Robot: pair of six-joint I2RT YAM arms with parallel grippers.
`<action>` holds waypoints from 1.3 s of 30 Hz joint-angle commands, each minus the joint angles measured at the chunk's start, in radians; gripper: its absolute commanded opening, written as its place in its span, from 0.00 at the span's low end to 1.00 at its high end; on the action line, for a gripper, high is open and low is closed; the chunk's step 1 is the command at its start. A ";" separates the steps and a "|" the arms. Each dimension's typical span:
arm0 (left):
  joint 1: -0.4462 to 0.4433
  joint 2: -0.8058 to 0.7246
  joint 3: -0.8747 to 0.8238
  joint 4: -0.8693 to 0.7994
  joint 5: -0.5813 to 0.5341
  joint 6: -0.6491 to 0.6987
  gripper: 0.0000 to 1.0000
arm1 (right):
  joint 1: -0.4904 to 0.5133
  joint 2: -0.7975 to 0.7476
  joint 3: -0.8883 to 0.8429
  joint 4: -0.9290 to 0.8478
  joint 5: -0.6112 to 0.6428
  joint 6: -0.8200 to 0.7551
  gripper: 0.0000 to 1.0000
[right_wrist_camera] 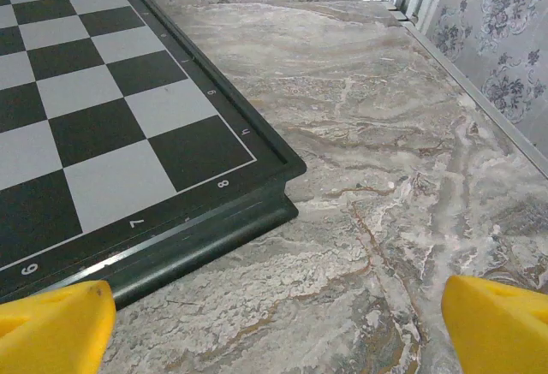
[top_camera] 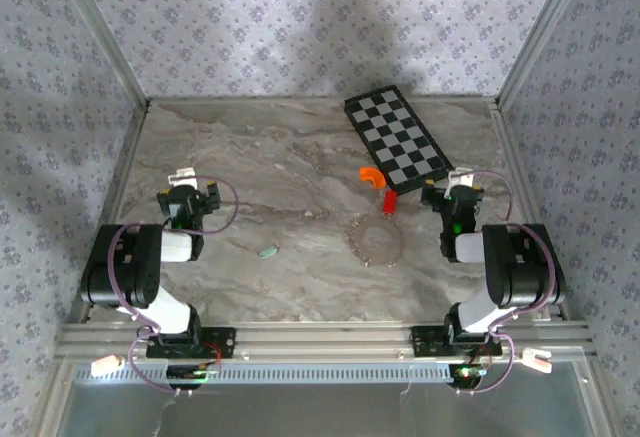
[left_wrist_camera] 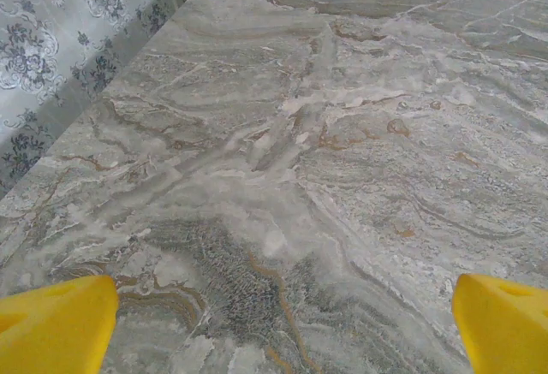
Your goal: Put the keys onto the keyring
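Note:
A tiny pale teal-green key (top_camera: 268, 252) lies on the marble table, left of centre. A round (top_camera: 374, 240), clear plate with a beaded rim rests to its right. My left gripper (top_camera: 186, 189) sits at the table's left, well back from the key; its yellow fingertips (left_wrist_camera: 56, 323) stand far apart over bare marble, open and empty. My right gripper (top_camera: 458, 192) hovers at the right, beside the near corner of the checkered board, with its yellow fingertips (right_wrist_camera: 53, 327) spread wide and nothing between them.
A black-and-white checkered board (top_camera: 396, 138) lies at the back right; its dark rim (right_wrist_camera: 205, 241) is just ahead of my right fingers. An orange curved piece (top_camera: 371, 176) and a small red block (top_camera: 388, 203) lie between board and plate. Patterned walls enclose the table.

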 commanded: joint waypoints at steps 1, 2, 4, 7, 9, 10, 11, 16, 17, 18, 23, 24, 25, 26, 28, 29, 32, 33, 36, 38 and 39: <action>0.003 -0.011 0.010 0.013 0.009 -0.015 1.00 | -0.004 0.003 0.009 -0.007 -0.004 -0.012 1.00; 0.004 -0.011 0.009 0.011 0.008 -0.015 1.00 | -0.004 0.003 0.009 -0.008 -0.004 -0.012 1.00; 0.003 -0.011 0.008 0.011 0.009 -0.015 1.00 | -0.004 0.003 0.009 -0.009 -0.004 -0.012 1.00; 0.003 -0.012 0.008 0.011 0.008 -0.015 1.00 | -0.004 0.004 0.009 -0.009 -0.004 -0.012 1.00; 0.003 -0.011 0.009 0.012 0.009 -0.015 1.00 | -0.004 0.002 0.011 -0.008 -0.004 -0.012 1.00; 0.003 -0.011 0.008 0.012 0.009 -0.015 1.00 | -0.005 0.003 0.009 -0.008 -0.004 -0.012 1.00; 0.003 -0.011 0.009 0.011 0.009 -0.015 1.00 | -0.004 0.003 0.009 -0.008 -0.004 -0.012 1.00; 0.002 -0.011 0.008 0.011 0.008 -0.015 1.00 | -0.006 0.002 0.010 -0.012 -0.009 -0.011 1.00; 0.003 -0.010 0.009 0.012 0.009 -0.015 1.00 | -0.007 0.002 0.010 -0.012 -0.011 -0.011 1.00; 0.003 -0.011 0.008 0.012 0.009 -0.015 1.00 | -0.006 0.001 0.010 -0.012 -0.012 -0.011 1.00; 0.001 -0.010 0.008 0.012 0.009 -0.015 1.00 | -0.009 0.001 0.011 -0.015 -0.019 -0.009 1.00; 0.002 -0.010 0.009 0.011 0.010 -0.015 1.00 | -0.010 0.001 0.011 -0.014 -0.021 -0.009 1.00; 0.003 -0.011 0.009 0.012 0.008 -0.015 1.00 | -0.010 0.001 0.012 -0.014 -0.021 -0.009 1.00; 0.004 -0.011 0.009 0.012 0.009 -0.015 1.00 | -0.010 0.002 0.012 -0.015 -0.021 -0.009 1.00; 0.002 -0.011 0.008 0.012 0.009 -0.015 1.00 | -0.009 0.002 0.012 -0.014 -0.021 -0.009 1.00; 0.003 -0.011 0.009 0.011 0.009 -0.015 1.00 | -0.010 0.001 0.012 -0.014 -0.021 -0.009 1.00; 0.004 -0.011 0.008 0.012 0.009 -0.015 1.00 | -0.011 0.002 0.012 -0.013 -0.021 -0.009 1.00; 0.002 -0.011 0.008 0.012 0.009 -0.015 1.00 | -0.010 0.002 0.012 -0.014 -0.021 -0.009 1.00; 0.002 -0.011 0.008 0.012 0.009 -0.015 1.00 | -0.012 0.001 0.011 -0.014 -0.021 -0.009 1.00; 0.003 -0.011 0.008 0.012 0.009 -0.015 1.00 | -0.012 0.001 0.011 -0.013 -0.022 -0.009 1.00; 0.003 -0.011 0.008 0.011 0.008 -0.015 1.00 | -0.012 0.002 0.012 -0.014 -0.022 -0.009 1.00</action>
